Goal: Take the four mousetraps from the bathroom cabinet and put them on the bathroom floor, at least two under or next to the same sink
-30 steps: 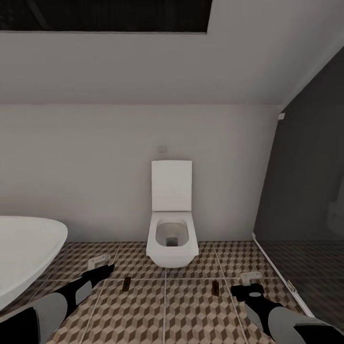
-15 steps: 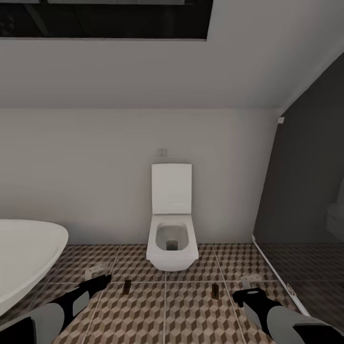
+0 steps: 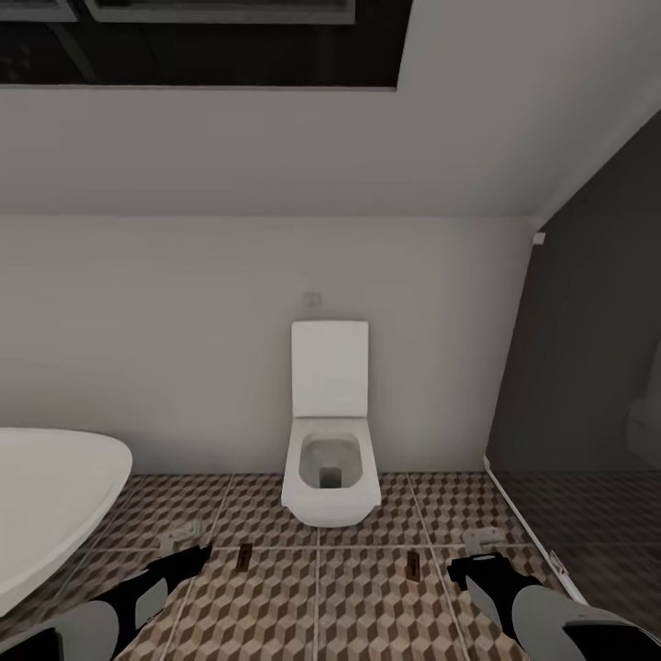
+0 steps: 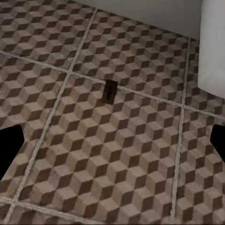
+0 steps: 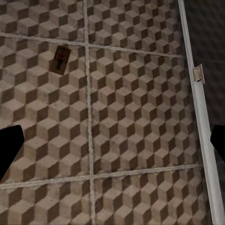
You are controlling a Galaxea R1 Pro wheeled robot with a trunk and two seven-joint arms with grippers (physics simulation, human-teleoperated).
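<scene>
The head has tilted up above both empty, spread hands, left hand (image 3: 188,558) and right hand (image 3: 473,571), with mousetraps (image 3: 244,555) ahead on the bathroom floor (image 3: 367,615).

The bathroom floor (image 5: 136,117) spreads out in cube-patterned tiles crossed by pale grout lines. One mousetrap (image 5: 61,57) lies flat on it toward eleven o'clock, just beside a grout crossing. A pale threshold strip (image 5: 199,117) runs along the three o'clock side, carrying a small bracket (image 5: 198,74), with darker flooring beyond. The right claw's dark fingertips (image 5: 9,147) show at both side edges, spread wide with nothing between them.
</scene>
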